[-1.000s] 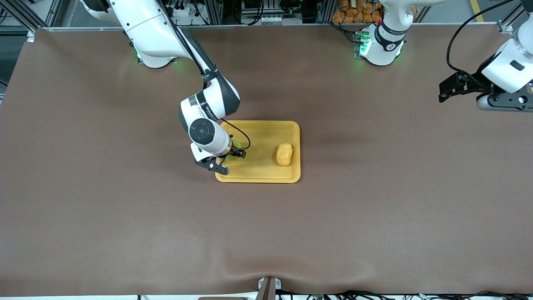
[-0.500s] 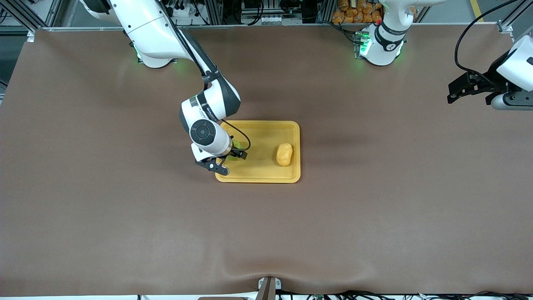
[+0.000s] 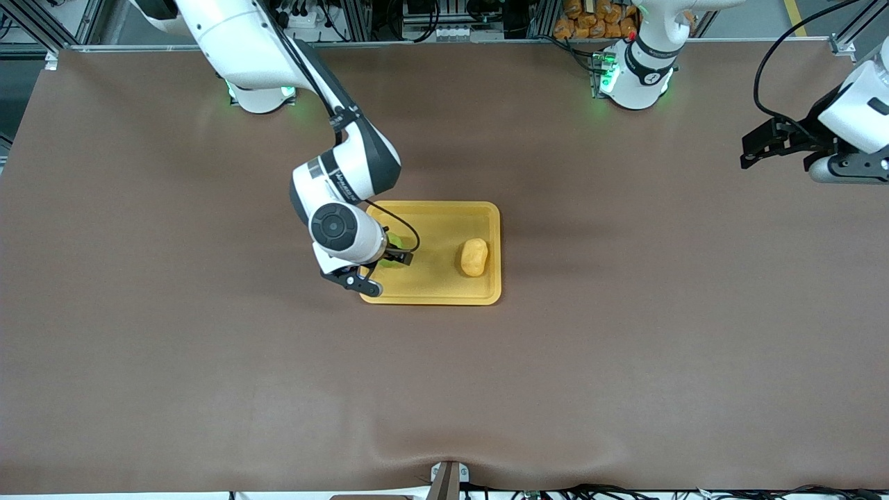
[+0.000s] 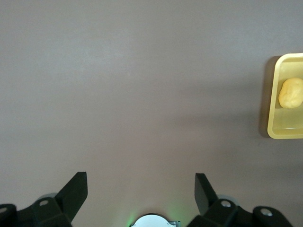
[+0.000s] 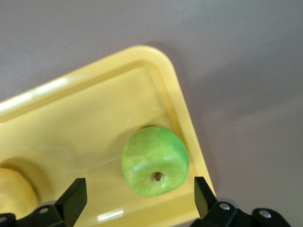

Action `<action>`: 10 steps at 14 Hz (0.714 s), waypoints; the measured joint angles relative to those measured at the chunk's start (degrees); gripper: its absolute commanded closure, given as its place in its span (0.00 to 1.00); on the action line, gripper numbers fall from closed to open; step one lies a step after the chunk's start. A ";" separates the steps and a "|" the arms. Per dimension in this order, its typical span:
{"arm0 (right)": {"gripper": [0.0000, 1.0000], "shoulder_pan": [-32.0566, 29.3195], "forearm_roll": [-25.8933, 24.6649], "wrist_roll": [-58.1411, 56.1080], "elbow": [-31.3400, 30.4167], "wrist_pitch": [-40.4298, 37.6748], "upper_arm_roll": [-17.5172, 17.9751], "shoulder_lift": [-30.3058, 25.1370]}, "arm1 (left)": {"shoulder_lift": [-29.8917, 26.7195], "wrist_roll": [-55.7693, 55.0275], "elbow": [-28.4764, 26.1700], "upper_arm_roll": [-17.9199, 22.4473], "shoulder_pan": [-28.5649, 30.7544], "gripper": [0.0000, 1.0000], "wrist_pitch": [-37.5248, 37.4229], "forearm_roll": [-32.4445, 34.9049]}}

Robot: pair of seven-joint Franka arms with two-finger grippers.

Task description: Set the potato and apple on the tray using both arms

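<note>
The yellow tray [image 3: 437, 288] lies mid-table. The yellow-orange potato [image 3: 474, 257] rests in it toward the left arm's end; it also shows in the left wrist view [image 4: 290, 92] and at the right wrist view's edge [image 5: 12, 194]. The green apple [image 3: 393, 241] sits in the tray toward the right arm's end, mostly hidden under the right wrist; the right wrist view shows the apple [image 5: 155, 161] resting free on the tray [image 5: 85, 123]. My right gripper [image 3: 378, 272] is open just above the apple. My left gripper [image 3: 757, 146] is open and empty, high over bare table at the left arm's end.
Brown cloth [image 3: 208, 361] covers the whole table. The arm bases [image 3: 635, 76] stand along the edge farthest from the front camera. Orange items [image 3: 590, 17] sit off the table past that edge.
My right gripper has risen slightly above the apple, which stays in the tray. My left arm has moved a little at its end of the table.
</note>
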 measured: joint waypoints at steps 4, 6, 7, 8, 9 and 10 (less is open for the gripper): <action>0.00 -4.48 -0.02 -0.05 7.67 -9.26 -0.28 -0.68 | 0.02 0.00 0.02 -0.20 0.05 0.00 -1.10 0.00; 0.00 -7.14 -0.02 -0.16 11.91 -13.81 -0.33 -1.04 | 0.02 0.00 0.22 0.00 0.23 0.00 -1.20 0.00; 0.00 -8.32 -0.02 -0.18 14.02 -15.91 -0.38 -1.24 | 0.02 0.00 0.47 0.09 0.26 0.00 -1.20 0.00; 0.00 -9.45 -0.03 -0.18 16.06 -17.95 -0.43 -1.38 | 0.02 0.00 0.72 0.10 0.25 0.00 -1.20 0.00; 0.00 -10.65 -0.03 -0.18 18.05 -19.99 -0.45 -1.50 | 0.02 0.00 0.87 0.06 0.19 0.00 -1.20 0.00; 0.00 -12.08 -0.03 -0.17 19.86 -21.86 -0.43 -1.57 | 0.02 0.00 0.93 -0.04 0.13 0.00 -1.18 0.00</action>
